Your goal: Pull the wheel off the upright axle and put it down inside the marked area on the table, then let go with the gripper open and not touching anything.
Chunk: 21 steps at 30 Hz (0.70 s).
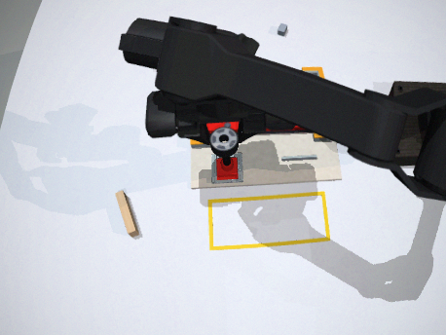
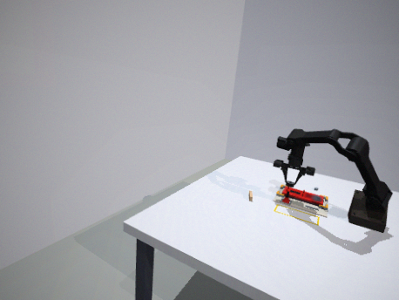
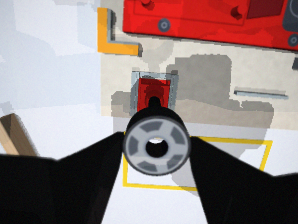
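And the pincer (image 1: 224,139) (image 2: 290,183) (image 3: 156,141), partly open, grips the wheel (image 1: 215,139) (image 2: 290,184) (image 3: 132,146) above the axle (image 1: 229,160) (image 3: 154,103): lift straight until surely clear, then across, lowering gently inside the yellow outline (image 1: 268,245) (image 2: 296,218) (image 3: 160,187)!
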### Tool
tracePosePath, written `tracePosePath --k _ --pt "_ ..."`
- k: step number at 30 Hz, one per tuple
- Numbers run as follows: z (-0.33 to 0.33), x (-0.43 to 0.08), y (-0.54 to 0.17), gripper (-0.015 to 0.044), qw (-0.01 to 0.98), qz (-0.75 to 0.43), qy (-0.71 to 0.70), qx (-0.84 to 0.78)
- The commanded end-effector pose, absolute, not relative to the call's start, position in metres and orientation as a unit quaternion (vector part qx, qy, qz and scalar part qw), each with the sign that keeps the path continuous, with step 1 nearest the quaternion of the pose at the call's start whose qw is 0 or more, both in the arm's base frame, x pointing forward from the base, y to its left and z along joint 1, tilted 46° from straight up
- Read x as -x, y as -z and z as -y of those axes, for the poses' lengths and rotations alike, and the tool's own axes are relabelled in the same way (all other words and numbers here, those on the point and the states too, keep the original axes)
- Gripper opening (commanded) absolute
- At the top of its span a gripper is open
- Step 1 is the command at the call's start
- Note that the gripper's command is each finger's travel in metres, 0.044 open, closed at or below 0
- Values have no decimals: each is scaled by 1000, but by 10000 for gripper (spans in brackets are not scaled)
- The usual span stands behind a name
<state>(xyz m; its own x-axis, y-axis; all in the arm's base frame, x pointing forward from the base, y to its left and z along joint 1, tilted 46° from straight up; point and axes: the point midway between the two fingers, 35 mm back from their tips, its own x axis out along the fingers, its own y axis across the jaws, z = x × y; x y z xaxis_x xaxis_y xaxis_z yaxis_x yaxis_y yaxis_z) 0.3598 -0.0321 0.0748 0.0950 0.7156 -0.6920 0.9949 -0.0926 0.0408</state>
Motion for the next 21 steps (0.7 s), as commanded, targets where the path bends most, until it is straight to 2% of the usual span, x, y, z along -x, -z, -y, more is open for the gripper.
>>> tracePosePath --k 1,21 --pt "22 -354 -83 0 264 -622 263 -689" --pt "-29 -305 -137 0 264 -622 264 -688"
